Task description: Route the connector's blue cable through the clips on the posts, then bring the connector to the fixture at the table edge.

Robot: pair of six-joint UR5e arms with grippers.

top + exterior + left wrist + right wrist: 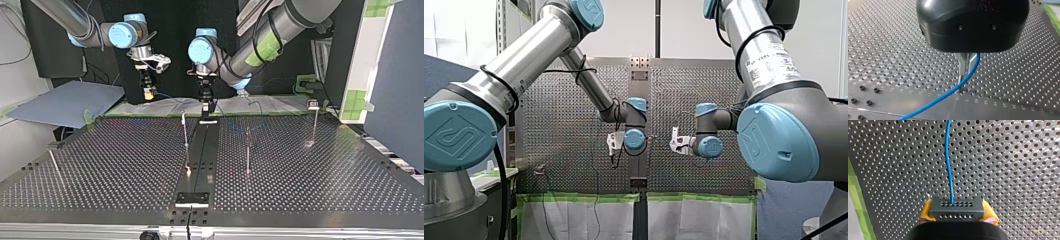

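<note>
Over the far end of the perforated grey metal bench (105, 165), as the top view shows it, both arms hang side by side with the thin blue cable (948, 93) strung between them. My right arm's jaws are closed onto the small black rectangular connector (956, 210) with its rows of pin holes, the yellow pads (927, 210) pressing on its two short ends. That hold leaves the holed face and the cable's exit free, so the cable runs straight out ahead of the connector without a kink. My left arm's jaws are all but together, low over the bench. Their slim metal fingers (963, 70) seem to pinch the cable at the tips, a little way along from the connector. I judge this second hold is there to steer the cable into the clips while the right one holds the connector steady. Neither cable nor connector is at a post: the slender upright metal posts (247, 150) stand nearer the top view's camera, well apart from both arms, and routing looks not yet begun.

Much is hard to read. The clips on the post tops are too small to make out. The cable is only faint in the top and front views, so its slack and its other end cannot be traced. Which piece is the fixture is uncertain; a small black plate (191, 199) at the near edge of the top view may be it. The left wrist's rounded black housing (973, 25) covers the finger roots.
</note>
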